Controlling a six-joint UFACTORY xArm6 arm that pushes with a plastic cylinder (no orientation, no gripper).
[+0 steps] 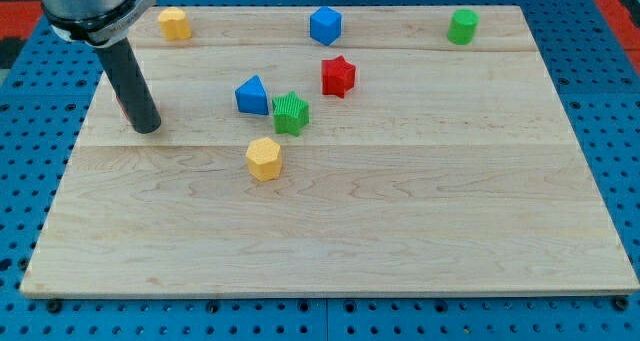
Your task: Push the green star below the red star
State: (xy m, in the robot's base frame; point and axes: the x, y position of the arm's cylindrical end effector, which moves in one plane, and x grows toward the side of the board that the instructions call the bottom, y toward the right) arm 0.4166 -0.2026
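Note:
The green star (pixel 291 113) lies near the board's middle, below and to the left of the red star (pixel 338 76). It touches or nearly touches a blue block (pixel 252 95) on its left. My tip (pixel 146 127) rests on the board at the view's left, well to the left of the green star and the blue block. A small bit of red shows just behind the rod; I cannot tell what it is.
A yellow hexagonal block (pixel 264 158) sits just below the green star. Along the top edge stand a yellow block (pixel 174 23), a blue block (pixel 325 25) and a green cylinder (pixel 462 26). The wooden board (pixel 400 211) lies on a blue perforated table.

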